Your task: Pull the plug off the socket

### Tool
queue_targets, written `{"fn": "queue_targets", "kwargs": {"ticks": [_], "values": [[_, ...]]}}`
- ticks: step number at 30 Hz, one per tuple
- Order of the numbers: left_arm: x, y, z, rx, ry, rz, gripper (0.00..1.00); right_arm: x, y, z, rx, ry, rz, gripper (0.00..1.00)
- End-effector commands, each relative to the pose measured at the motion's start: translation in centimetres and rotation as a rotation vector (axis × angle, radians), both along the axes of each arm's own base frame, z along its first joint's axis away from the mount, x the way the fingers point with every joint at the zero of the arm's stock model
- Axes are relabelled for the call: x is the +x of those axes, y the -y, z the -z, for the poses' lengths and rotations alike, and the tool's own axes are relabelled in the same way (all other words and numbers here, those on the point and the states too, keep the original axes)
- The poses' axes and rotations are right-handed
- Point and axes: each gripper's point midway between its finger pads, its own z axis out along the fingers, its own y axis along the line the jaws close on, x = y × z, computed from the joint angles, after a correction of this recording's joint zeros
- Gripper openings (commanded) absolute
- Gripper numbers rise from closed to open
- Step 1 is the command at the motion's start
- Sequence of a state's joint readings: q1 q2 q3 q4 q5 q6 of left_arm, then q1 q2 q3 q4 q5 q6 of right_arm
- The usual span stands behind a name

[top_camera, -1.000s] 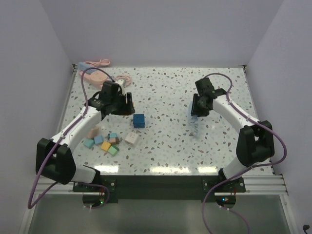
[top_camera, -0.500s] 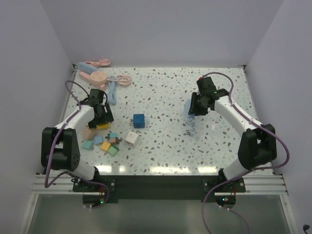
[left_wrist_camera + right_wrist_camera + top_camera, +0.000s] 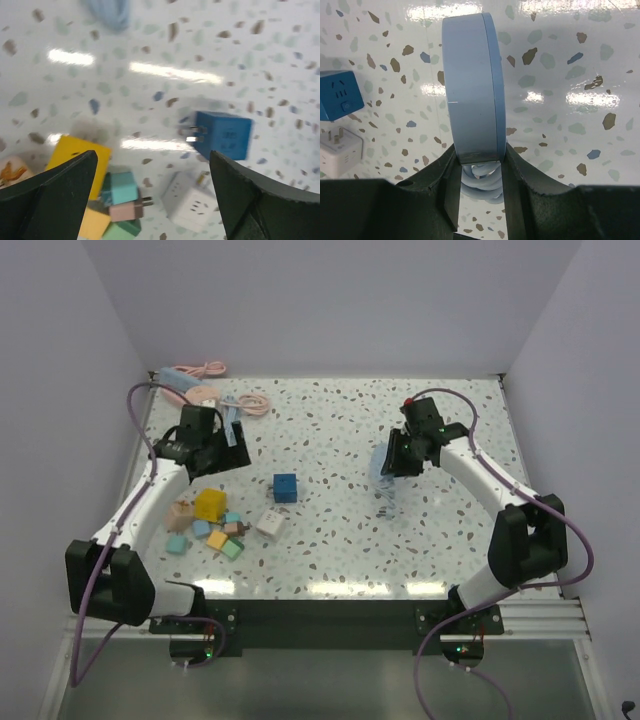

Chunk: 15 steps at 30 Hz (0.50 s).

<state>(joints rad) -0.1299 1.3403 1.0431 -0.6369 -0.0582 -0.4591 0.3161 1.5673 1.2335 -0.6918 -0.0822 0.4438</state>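
- My right tool (image 3: pixel 477 150) is clamped on the light-blue round unit (image 3: pixel 470 85), which I take for the socket. It is held on edge above the surface, right of centre, with its coiled cord (image 3: pixel 480 182) hanging below.
- My left tool (image 3: pixel 152 156) stands wide apart and empty, over the left side near the blue cube (image 3: pixel 222 135).
- I judge the pull not yet made. Next, the left tool must cross over and grip the plug, which I cannot make out.
- I see no containers.

1. Two robot arms (image 3: pixel 150 502).
2. One blue cube adapter (image 3: pixel 285 487).
3. One white cube adapter (image 3: pixel 270 524).
4. One big yellow cube (image 3: pixel 210 504).
5. One light-blue round reel (image 3: pixel 470 85).
6. Two pink cable bundles (image 3: pixel 205 370).
7. Small coloured cubes (image 3: pixel 226 536): several, can't count exactly.
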Motion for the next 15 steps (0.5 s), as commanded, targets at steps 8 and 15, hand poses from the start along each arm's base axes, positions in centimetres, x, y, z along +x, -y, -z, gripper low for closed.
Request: {"fn": "queue_targets", "kwargs": {"ticks": [8, 15], "values": [[4.3, 17.5, -2.2, -0.126, 0.083, 0.55, 0.9, 1.0, -1.1, -2.5, 0.067, 0.09, -0.018, 0.0], [7.0, 18.3, 4.5, 0.183, -0.044, 0.567, 0.9, 0.4, -1.1, -2.7, 0.078, 0.1, -0.019, 0.0]]}}
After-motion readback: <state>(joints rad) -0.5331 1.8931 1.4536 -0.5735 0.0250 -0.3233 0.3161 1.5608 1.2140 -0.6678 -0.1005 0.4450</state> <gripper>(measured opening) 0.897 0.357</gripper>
